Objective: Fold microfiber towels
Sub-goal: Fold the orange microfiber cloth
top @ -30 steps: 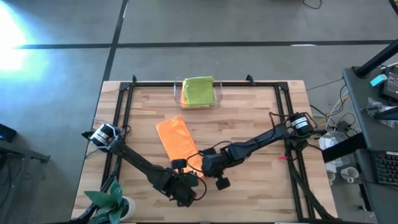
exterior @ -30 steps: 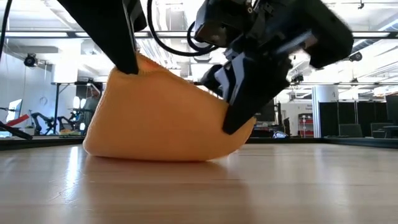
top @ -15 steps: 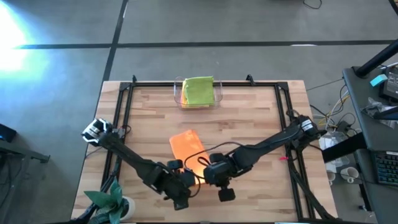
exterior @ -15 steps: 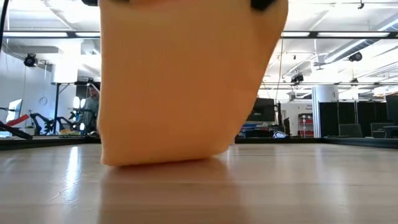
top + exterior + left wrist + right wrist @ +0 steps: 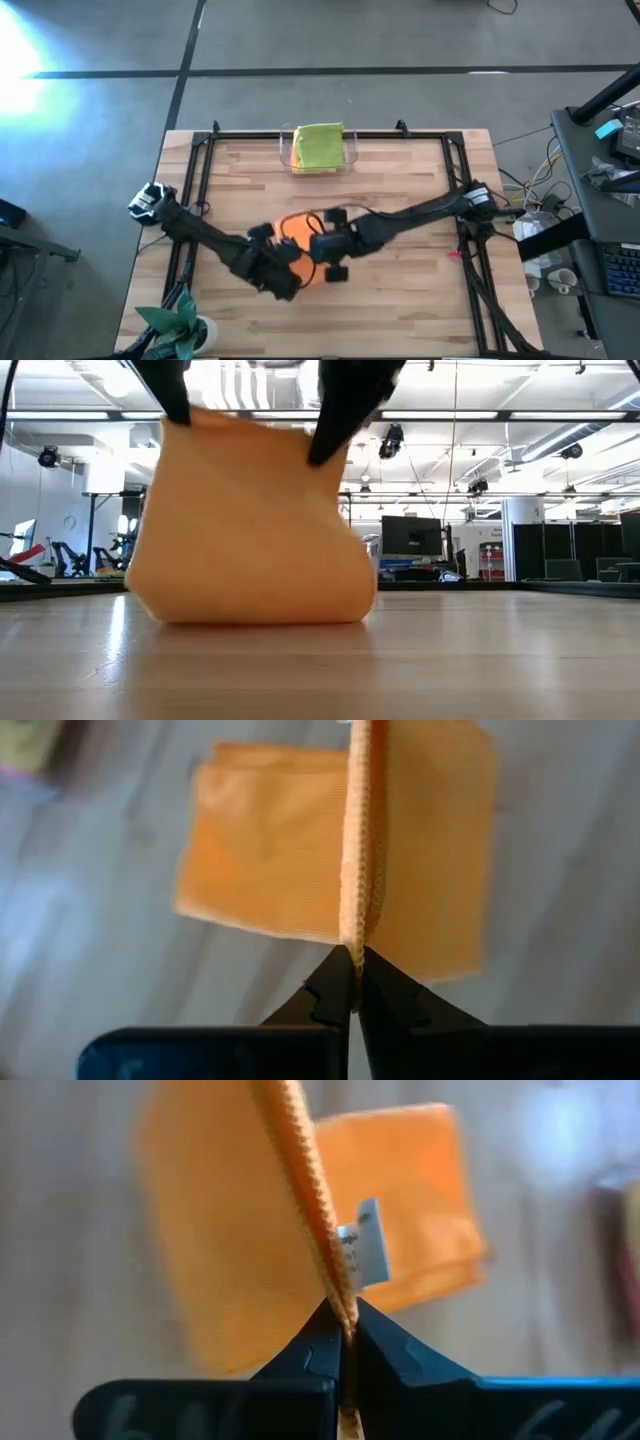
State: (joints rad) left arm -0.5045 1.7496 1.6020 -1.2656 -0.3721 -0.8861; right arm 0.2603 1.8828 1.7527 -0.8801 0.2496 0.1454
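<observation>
Near the middle of the pale wooden worktop (image 5: 400, 220), the soft orange microfiber towel (image 5: 296, 232) hangs partly lifted, its lower fold resting on the wood. The left gripper (image 5: 352, 982) pinches one top edge, jaws closed tight on the hem. The right gripper (image 5: 342, 1332) grips the other edge just beside a small white label (image 5: 368, 1240), jaws likewise clamped on the cloth. At the far edge, a lime green cloth (image 5: 319, 145) lies on top in a clear plastic tray (image 5: 351, 152).

Strong glare lies on the floor (image 5: 40, 40) at far left. Ceiling lamps (image 5: 250, 380) shine bright. Both wrist views are blurred behind.
</observation>
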